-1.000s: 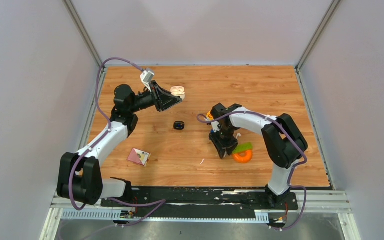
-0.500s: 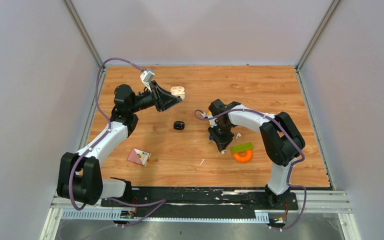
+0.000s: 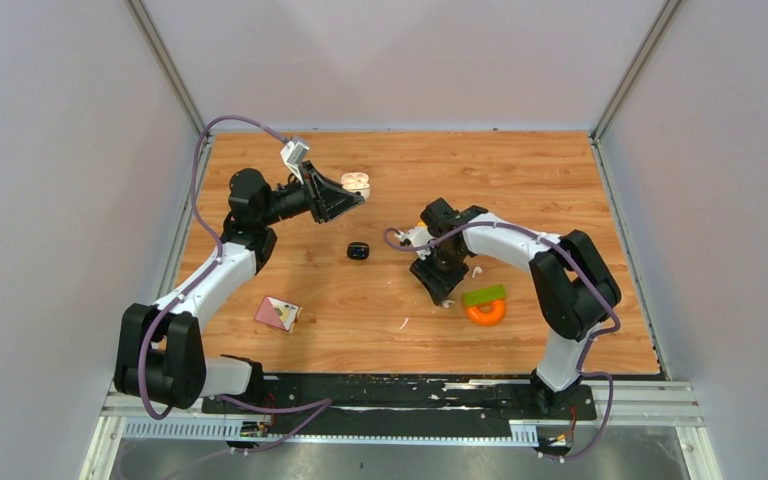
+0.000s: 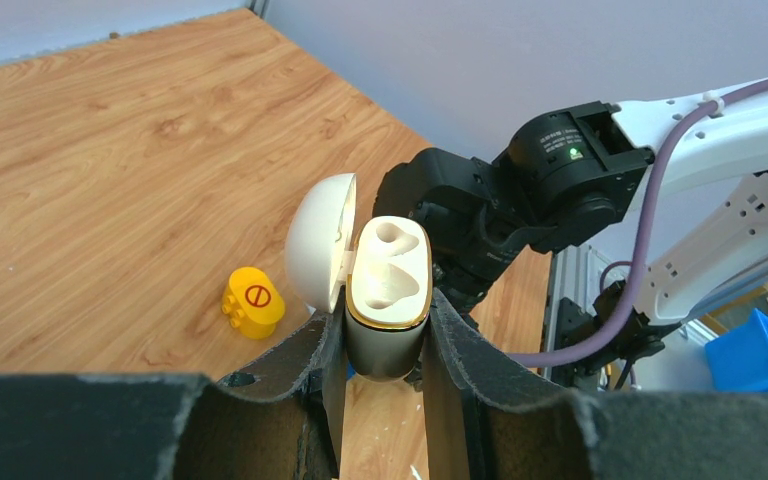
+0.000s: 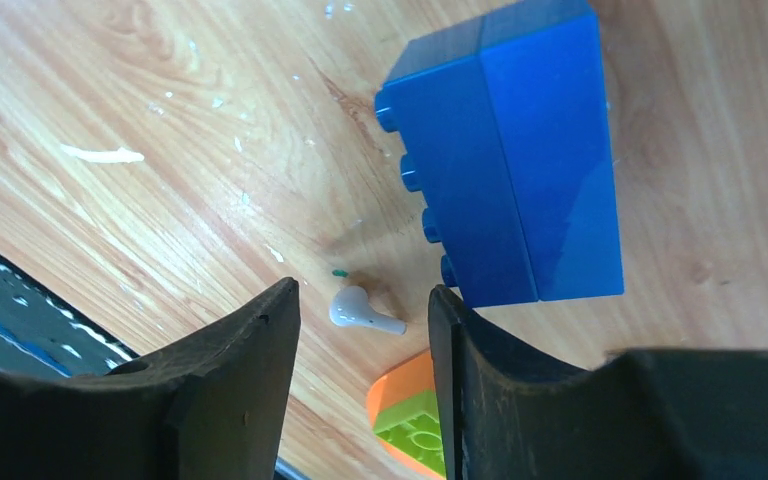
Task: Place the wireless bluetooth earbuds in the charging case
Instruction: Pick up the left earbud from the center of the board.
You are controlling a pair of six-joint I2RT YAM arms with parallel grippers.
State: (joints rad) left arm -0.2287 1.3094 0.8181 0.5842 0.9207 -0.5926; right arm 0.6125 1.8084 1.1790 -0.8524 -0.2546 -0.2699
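The left pincer (image 4: 384, 318) clamps the open white case (image 4: 390, 270) above the counter (image 5: 160, 100). The right pincer (image 5: 363, 293), parted, straddles a white earbud (image 5: 358, 311) lying beside a blue block (image 5: 510, 160).

robot lab cell — wood-grain table (image 3: 560, 170) walled by plain grey panels (image 3: 50, 200), two robot arms (image 3: 210, 280) mounted on aluminium rail (image 3: 650, 402).

On my left wrist view, the lower half of the white charging case (image 4: 388, 270) is buried between the left gripper's (image 4: 385, 330) fingers (image 4: 300, 400). On the right wrist view, the orange-and-green block (image 5: 410, 420) runs off the frame at 6 o'clock. From above, the right gripper (image 3: 442, 290) covers the blue block (image 5: 520, 150). The black case (image 3: 359, 250) is too small for me to tell whether it is open or closed.
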